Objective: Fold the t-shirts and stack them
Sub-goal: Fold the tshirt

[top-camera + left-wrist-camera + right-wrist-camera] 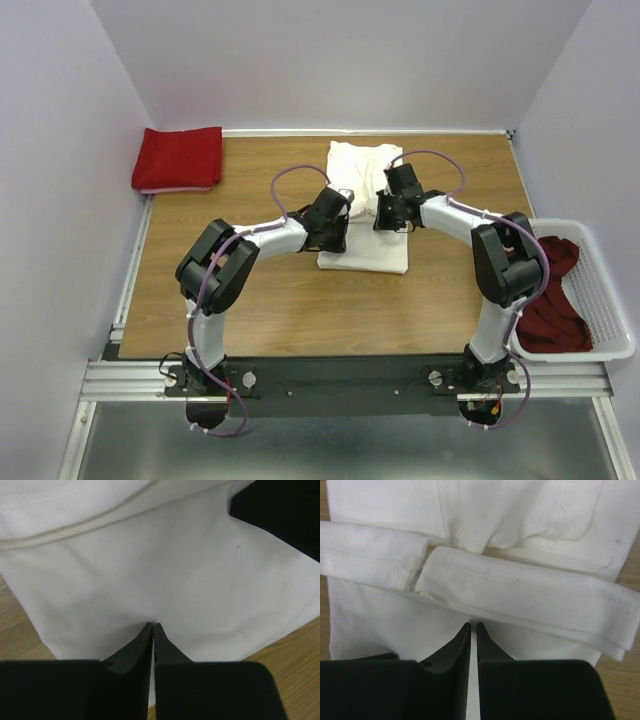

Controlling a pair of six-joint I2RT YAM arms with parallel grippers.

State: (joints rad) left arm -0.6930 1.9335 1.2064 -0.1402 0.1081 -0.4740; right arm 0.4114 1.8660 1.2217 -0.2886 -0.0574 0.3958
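Note:
A cream-white t-shirt (362,165) lies partly folded at the middle of the table, with its near end doubled over. My left gripper (347,216) presses down on its left part, and in the left wrist view the jaws (153,624) are pinched together on the white cloth (175,570). My right gripper (386,214) sits on the shirt's right part. Its jaws (473,624) are closed on the cloth just below a folded, stitched band (520,587). A bright red t-shirt (178,158) rests folded at the far left corner. A dark red t-shirt (552,295) lies crumpled in the basket.
The white lattice basket (618,335) stands off the table's right edge beside the right arm. Grey walls close in the far, left and right sides. Bare wood (270,300) lies between the shirt and the arm bases.

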